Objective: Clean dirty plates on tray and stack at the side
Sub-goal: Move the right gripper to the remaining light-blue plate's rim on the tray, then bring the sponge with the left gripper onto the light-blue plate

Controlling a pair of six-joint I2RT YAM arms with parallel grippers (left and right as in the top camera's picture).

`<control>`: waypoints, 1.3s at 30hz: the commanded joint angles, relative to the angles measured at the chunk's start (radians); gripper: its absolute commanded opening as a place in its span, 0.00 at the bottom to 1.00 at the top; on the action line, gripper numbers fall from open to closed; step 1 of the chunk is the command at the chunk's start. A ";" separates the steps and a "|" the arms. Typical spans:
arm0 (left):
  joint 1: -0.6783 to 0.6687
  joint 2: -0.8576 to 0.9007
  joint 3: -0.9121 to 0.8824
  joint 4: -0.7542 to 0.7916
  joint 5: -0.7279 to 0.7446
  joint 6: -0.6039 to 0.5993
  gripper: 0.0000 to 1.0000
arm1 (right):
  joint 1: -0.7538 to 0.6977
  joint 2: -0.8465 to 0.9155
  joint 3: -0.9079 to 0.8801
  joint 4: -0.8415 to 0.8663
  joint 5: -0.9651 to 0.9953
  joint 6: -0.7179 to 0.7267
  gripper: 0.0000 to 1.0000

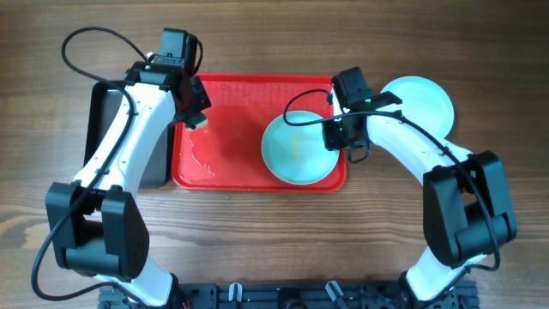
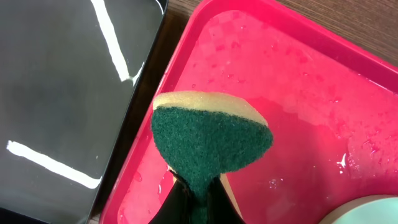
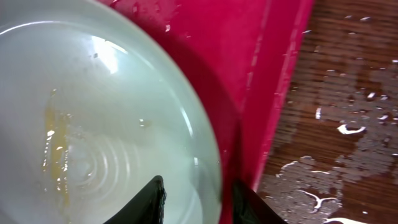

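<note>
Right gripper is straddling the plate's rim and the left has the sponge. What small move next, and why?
Probably close the right gripper onto the rim of the plate to steady it. It straddles the rim without pinching yet, a yellow smear shows inside, and the sponge in the left gripper hangs over the tray, off the plate.

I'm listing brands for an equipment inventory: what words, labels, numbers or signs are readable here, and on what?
None: no readable text in any view.
The red rectangular plastic tray, the pale aqua round plate on it, the second plate beside it, the black tray and the green-and-yellow sponge all look unmarked.
The white streaks on the black tray look like glare, not writing.
</note>
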 commanded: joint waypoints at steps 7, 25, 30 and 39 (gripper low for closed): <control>0.005 0.006 -0.006 0.003 0.006 -0.018 0.04 | 0.024 0.107 -0.001 -0.016 -0.020 0.032 0.18; 0.005 0.007 -0.006 0.006 0.073 -0.017 0.04 | 0.176 0.169 0.074 0.237 -0.175 0.366 0.04; -0.008 0.019 -0.006 0.006 0.124 -0.006 0.04 | 0.167 0.212 0.074 0.278 -0.235 0.375 0.04; -0.086 0.142 -0.037 0.023 0.126 0.253 0.04 | 0.159 0.222 0.074 0.315 -0.272 0.372 0.04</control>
